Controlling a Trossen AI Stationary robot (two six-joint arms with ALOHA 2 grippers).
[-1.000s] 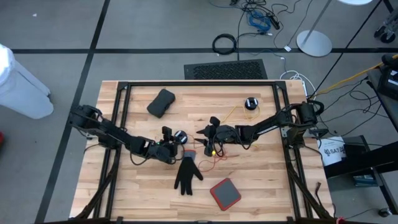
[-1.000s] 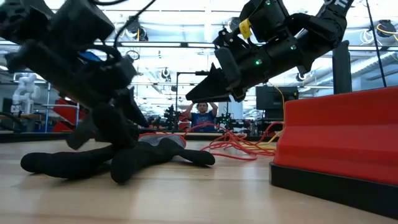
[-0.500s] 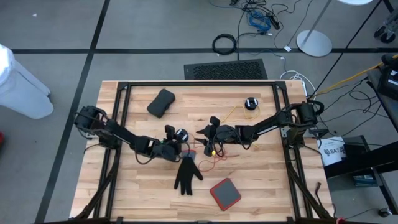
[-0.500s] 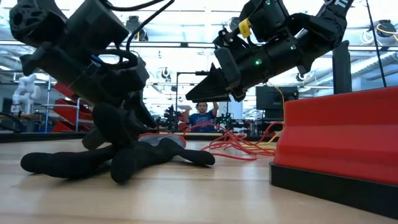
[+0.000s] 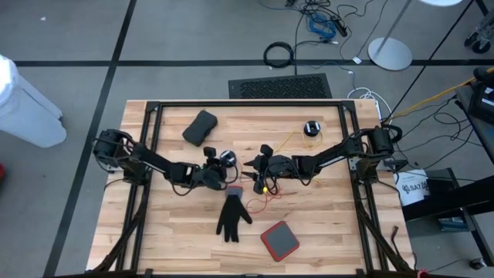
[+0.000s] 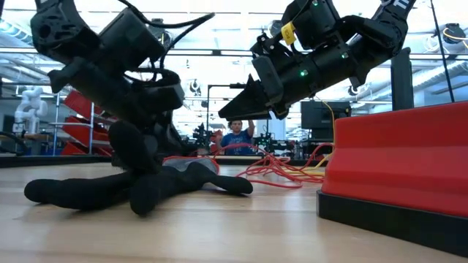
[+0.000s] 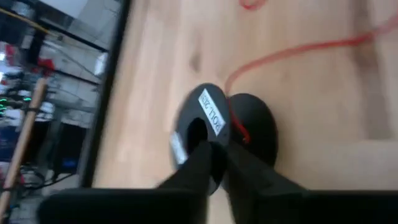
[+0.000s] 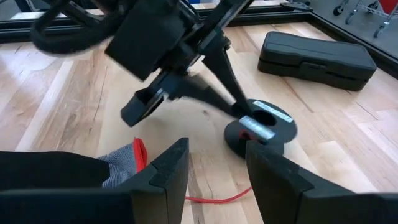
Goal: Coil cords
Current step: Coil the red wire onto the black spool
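from above the worktop (image 5: 170,232), the left hand (image 5: 220,164) reached in toward the middle and sat at a black puck (image 5: 225,157), its fingers pinched in on it. the right hand (image 5: 248,165) hung just beside it, fingers spread and holding nothing. a tangle of yellow and red cord (image 5: 266,189) lay under the right hand, above a black glove (image 5: 231,216); a second puck (image 5: 311,128) sat farther back with a yellow cord running from it. a red pad (image 5: 279,240) lay near the front, a black case (image 5: 200,127) toward the back left.

at table height, the red cord (image 6: 274,172) was heaped behind the glove (image 6: 131,186).

from the left wrist, the fingers (image 7: 202,162) clamped the labelled puck (image 7: 208,127), a red cord (image 7: 292,53) trailing away.

from the right wrist, the open fingers (image 8: 168,168) faced that puck (image 8: 261,130).
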